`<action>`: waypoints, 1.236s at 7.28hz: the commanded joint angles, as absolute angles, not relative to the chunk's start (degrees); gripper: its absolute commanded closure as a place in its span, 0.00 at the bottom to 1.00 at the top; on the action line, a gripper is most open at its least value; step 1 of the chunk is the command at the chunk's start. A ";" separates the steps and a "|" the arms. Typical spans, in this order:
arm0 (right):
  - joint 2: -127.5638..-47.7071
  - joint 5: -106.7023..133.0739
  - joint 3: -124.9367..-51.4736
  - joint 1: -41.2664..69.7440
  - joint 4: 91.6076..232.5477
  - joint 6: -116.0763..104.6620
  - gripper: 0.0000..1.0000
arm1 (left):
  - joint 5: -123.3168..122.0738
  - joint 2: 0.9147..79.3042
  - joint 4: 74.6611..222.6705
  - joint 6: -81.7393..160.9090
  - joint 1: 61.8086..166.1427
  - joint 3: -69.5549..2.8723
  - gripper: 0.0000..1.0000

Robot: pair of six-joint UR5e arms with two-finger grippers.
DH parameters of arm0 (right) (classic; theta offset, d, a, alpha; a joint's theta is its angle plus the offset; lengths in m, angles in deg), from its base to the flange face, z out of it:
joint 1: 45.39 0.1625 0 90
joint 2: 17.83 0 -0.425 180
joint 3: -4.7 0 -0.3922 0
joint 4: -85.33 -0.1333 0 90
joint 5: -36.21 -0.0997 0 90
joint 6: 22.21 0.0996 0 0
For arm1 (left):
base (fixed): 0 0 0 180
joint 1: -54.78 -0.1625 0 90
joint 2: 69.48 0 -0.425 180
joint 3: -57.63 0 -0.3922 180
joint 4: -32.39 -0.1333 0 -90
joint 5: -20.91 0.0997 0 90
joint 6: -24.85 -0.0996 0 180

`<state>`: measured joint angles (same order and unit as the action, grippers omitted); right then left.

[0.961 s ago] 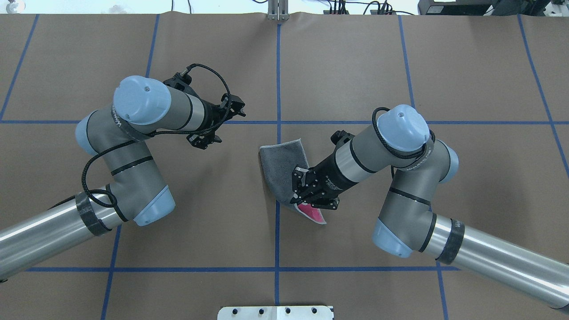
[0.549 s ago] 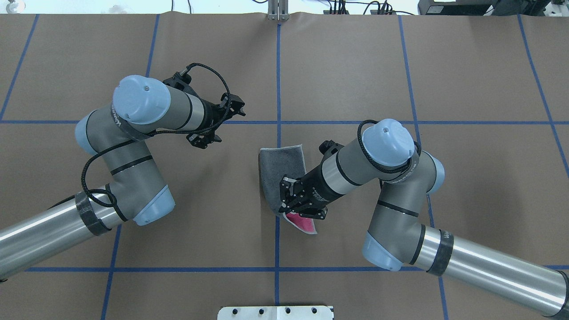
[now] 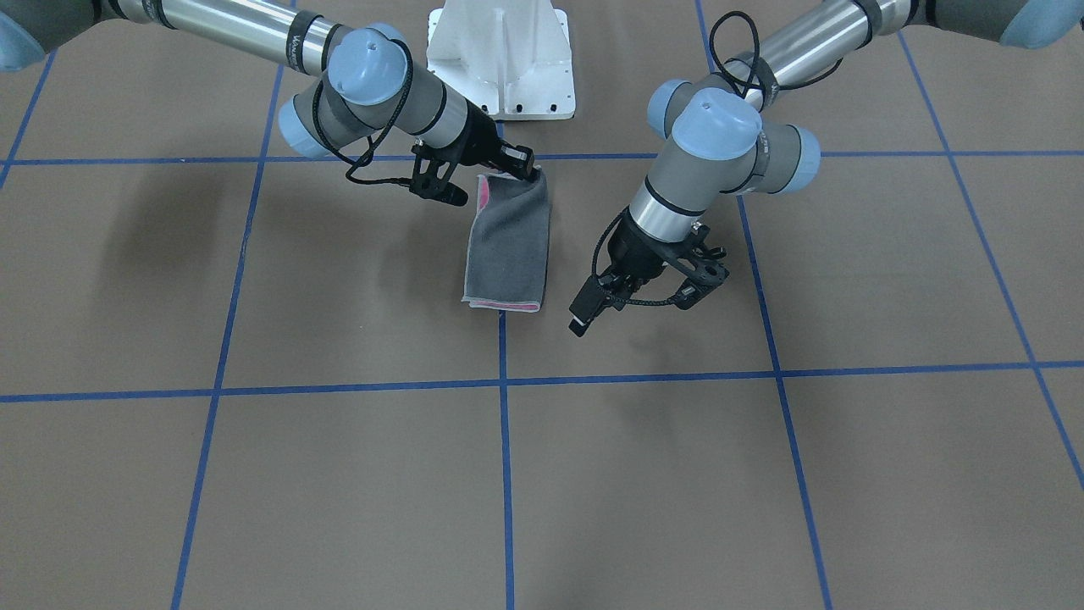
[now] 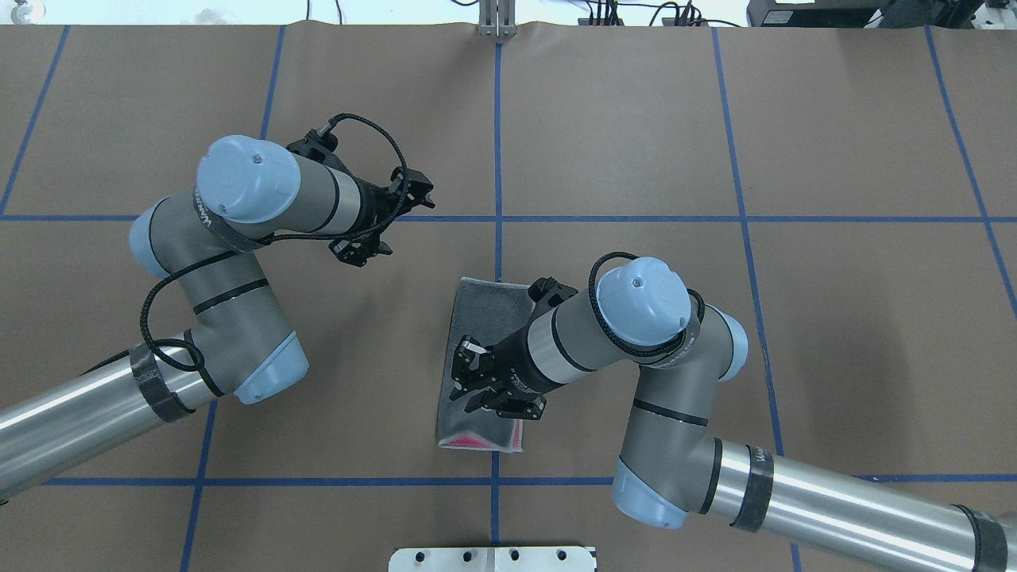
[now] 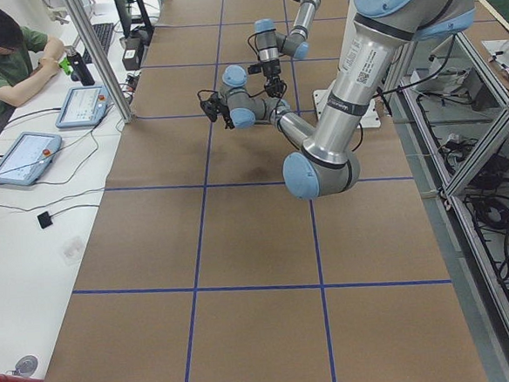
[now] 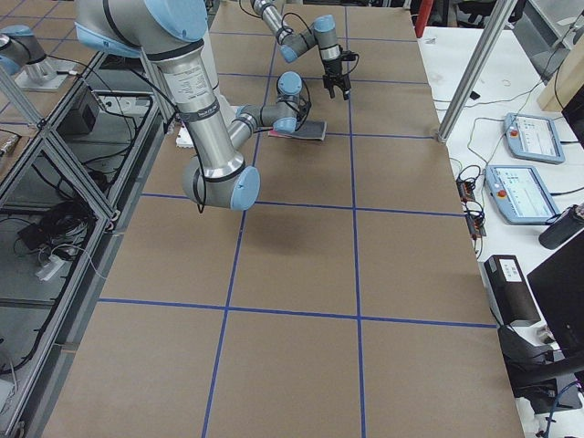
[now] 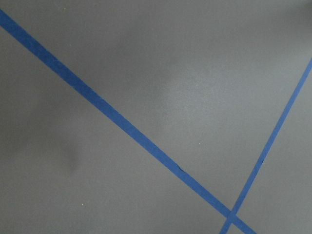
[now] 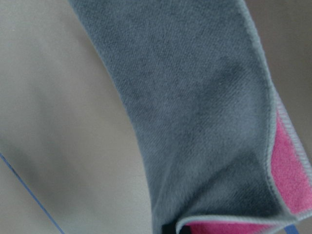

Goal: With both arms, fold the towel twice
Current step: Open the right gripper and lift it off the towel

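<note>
The towel (image 4: pixel 483 311) lies folded in half as a long strip near the table's middle, dark grey face up, with pink showing at its end nearest the robot base (image 4: pixel 477 438). It also shows in the front view (image 3: pixel 508 246) and fills the right wrist view (image 8: pixel 195 97). My right gripper (image 4: pixel 462 381) is over the strip's near end and is just starting to open at the towel's corner (image 3: pixel 527 172). My left gripper (image 4: pixel 389 222) hangs open and empty over bare table, apart from the towel, on its left in the overhead view (image 3: pixel 648 292).
The white bolted pedestal (image 3: pixel 500 59) stands at the robot's edge of the table. Blue tape lines (image 7: pixel 122 126) cross the brown table cover. An operator (image 5: pixel 4 51) sits by tablets past the far edge.
My right gripper has carried the towel's held edge toward the robot base and slightly left, so the towel now lies as a long strip. The left arm has barely moved.
</note>
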<state>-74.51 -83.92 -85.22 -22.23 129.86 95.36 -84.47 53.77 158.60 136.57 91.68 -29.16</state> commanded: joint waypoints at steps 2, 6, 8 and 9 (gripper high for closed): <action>-76.53 -90.75 -85.91 -14.67 129.72 91.28 0.00 | -85.34 53.22 158.60 136.56 92.22 -30.60 0.00; -77.50 -95.01 -84.43 -3.67 129.98 81.89 0.00 | -87.02 50.06 158.34 138.49 89.78 -37.01 0.00; -77.51 -94.57 -84.33 -0.23 129.98 79.23 0.00 | -85.62 47.95 158.16 143.05 83.72 -40.97 0.00; -77.59 -94.57 -83.72 1.61 129.98 76.35 0.00 | -82.13 45.41 157.90 143.68 79.78 -43.77 0.00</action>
<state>-77.52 -94.64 -84.23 -0.64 129.98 79.28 -85.03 47.78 158.14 142.24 83.98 -40.84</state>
